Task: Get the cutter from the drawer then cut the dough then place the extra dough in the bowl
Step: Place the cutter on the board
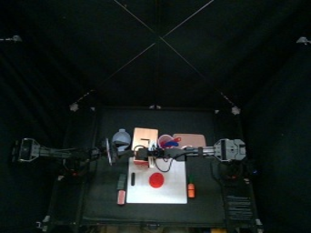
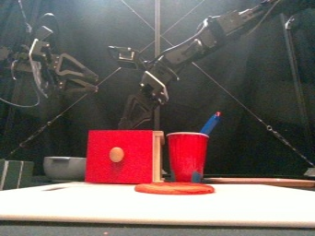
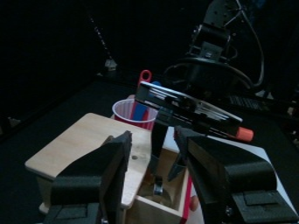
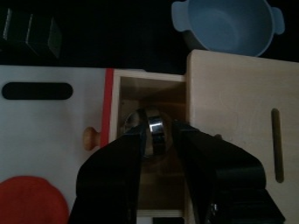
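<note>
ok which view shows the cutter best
Right wrist view: looks straight into the open drawer, cutter at the right gripper. Front view: the red drawer front hides it. Top and left wrist views: can't make it out.

I am checking every view and am finding no text, label, brand, number or sign that can be read on any surface.
</note>
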Robot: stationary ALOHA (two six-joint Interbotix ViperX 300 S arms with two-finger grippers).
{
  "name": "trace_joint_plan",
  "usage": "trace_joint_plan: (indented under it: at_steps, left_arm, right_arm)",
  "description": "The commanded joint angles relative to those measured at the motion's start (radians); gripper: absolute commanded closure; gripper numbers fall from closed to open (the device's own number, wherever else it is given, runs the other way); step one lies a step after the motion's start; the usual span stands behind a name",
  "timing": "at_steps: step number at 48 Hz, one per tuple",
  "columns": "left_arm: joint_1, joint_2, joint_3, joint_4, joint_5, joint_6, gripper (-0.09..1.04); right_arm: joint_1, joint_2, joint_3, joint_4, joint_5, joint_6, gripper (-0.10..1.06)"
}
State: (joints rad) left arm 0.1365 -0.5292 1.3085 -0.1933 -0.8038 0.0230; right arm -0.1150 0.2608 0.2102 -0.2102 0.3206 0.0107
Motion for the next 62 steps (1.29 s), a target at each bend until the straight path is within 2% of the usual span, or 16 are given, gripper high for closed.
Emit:
trace_joint_plan:
  at_steps: [1, 32, 43, 55, 62]
  left_arm:
    - [0.002, -0.002, -0.011, -0.002, -0.009, 0.0, 0.12]
    - [-0.002, -0.002, -0.008, -0.002, -0.009, 0.0, 0.12]
    - [0.0, -0.002, -0.008, -0.008, -0.009, 0.0, 0.12]
    - [0.006, -0.002, 0.003, -0.023, -0.011, 0.002, 0.12]
    - [0.008, -0.002, 0.003, -0.034, -0.009, 0.003, 0.12]
  right_arm:
    - [-0.009, -0.009, -0.023, -0.002, 0.0, 0.002, 0.26]
    - [-0.003, 0.02, -0.035, -0.006, 0.048, -0.005, 0.26]
    - [-0.003, 0.02, -0.04, -0.017, 0.058, -0.003, 0.32]
    - [0.012, 0.006, -0.052, -0.037, 0.058, -0.002, 0.45]
    - [0.026, -0.02, -0.06, -0.041, 0.069, -0.002, 0.46]
